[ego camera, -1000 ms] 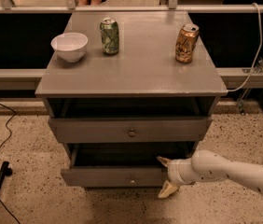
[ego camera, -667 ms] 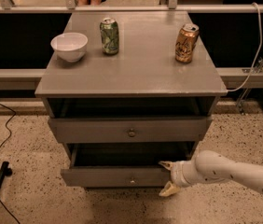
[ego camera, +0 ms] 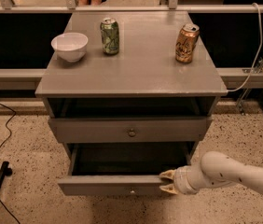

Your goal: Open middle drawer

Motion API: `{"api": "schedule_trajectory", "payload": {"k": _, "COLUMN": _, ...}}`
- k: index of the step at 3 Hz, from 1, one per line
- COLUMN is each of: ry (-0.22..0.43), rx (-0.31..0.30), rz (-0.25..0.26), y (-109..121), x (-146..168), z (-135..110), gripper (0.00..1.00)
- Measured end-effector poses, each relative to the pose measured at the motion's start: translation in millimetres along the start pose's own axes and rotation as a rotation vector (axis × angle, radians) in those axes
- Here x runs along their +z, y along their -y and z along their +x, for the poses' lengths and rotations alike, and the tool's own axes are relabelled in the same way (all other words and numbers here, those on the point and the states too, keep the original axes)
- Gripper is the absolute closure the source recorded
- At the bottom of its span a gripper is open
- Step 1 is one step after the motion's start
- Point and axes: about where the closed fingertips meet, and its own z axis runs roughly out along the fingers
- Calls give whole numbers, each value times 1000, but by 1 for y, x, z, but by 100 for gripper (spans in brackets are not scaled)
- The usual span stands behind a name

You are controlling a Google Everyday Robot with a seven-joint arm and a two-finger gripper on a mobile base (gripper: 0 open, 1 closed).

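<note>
Grey wooden desk (ego camera: 136,76) stands on a speckled floor (ego camera: 24,148). On its top are a white bowl (ego camera: 69,45) at the left, a green can (ego camera: 109,30) upright just right of the bowl, and an orange can (ego camera: 187,36) upright toward the right edge, well apart from the other two.

Below the top, the upper drawer (ego camera: 89,130) sits a little forward, with a dark gap above its front and a round knob (ego camera: 131,133) at centre. The middle drawer (ego camera: 103,185) is under it and pulled partway out. Its dark grey box is open to view, and its long flat front carries a small metal knob (ego camera: 132,190) at centre.

A white arm (ego camera: 236,174) comes in low from the right. The gripper (ego camera: 167,181) is at the right end of the middle drawer's front. Its two yellowish fingertips (ego camera: 168,174) are spread apart, one at the front's top edge and one lower against the face. I cannot tell whether they are actually pressing on the wood.

A black cable (ego camera: 3,125) lies on the floor at the left, and a white cable (ego camera: 257,41) hangs at the right.
</note>
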Motion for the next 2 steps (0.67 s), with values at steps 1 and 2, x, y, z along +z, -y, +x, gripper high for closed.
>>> {"api": "schedule_trajectory", "payload": {"k": 1, "ry": 6, "rx": -5, "rz": -18, "y": -7, "x": -3, "z": -4, "gripper": 76}}
{"api": "schedule_trajectory", "payload": {"k": 2, "ry": 6, "rx": -5, "rz": -18, "y": -7, "x": -5, "z": -6, "gripper": 58}}
